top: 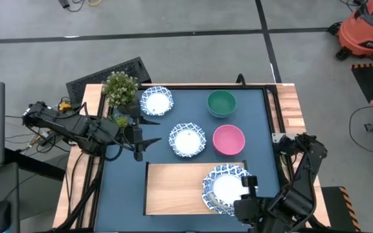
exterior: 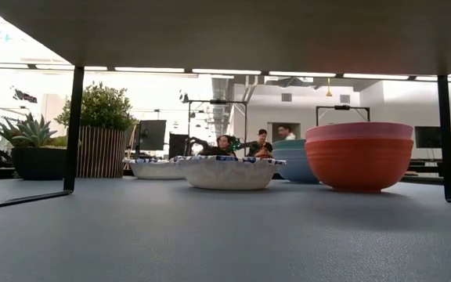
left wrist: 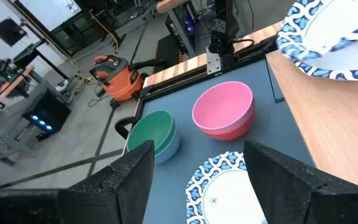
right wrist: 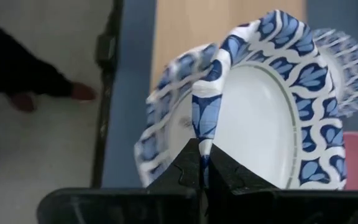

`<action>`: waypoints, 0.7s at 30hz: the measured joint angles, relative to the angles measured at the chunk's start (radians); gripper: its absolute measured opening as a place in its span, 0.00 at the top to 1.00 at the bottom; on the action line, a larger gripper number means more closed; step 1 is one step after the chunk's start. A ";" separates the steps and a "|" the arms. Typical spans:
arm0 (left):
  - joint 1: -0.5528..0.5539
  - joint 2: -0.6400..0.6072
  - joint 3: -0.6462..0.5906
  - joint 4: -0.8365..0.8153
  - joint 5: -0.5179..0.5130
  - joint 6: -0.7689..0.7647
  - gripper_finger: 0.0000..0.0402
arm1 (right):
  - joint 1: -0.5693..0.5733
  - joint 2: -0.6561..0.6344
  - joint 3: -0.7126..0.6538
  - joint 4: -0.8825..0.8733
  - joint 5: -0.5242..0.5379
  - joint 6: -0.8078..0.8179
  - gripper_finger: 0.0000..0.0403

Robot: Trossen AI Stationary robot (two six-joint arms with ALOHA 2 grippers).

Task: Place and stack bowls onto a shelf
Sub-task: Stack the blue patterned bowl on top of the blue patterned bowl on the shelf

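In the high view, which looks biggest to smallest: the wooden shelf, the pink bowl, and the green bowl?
1. The wooden shelf, clearly the largest.
2. The pink bowl looks slightly bigger.
3. The green bowl.
The two bowls are too alike to rank surely.

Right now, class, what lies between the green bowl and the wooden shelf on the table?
In the high view, the pink bowl sits between the green bowl and the shelf, resting on the blue surface.
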 joint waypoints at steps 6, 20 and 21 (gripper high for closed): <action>0.000 0.000 0.000 0.000 0.000 -0.001 0.42 | -0.012 -0.001 -0.006 0.004 -0.015 0.000 0.88; 0.000 0.000 0.000 0.000 0.000 -0.008 0.42 | -0.038 -0.001 -0.007 -0.006 -0.042 -0.001 0.44; 0.000 0.000 0.000 0.000 0.000 -0.008 0.42 | -0.042 -0.001 -0.007 -0.006 -0.045 -0.001 0.42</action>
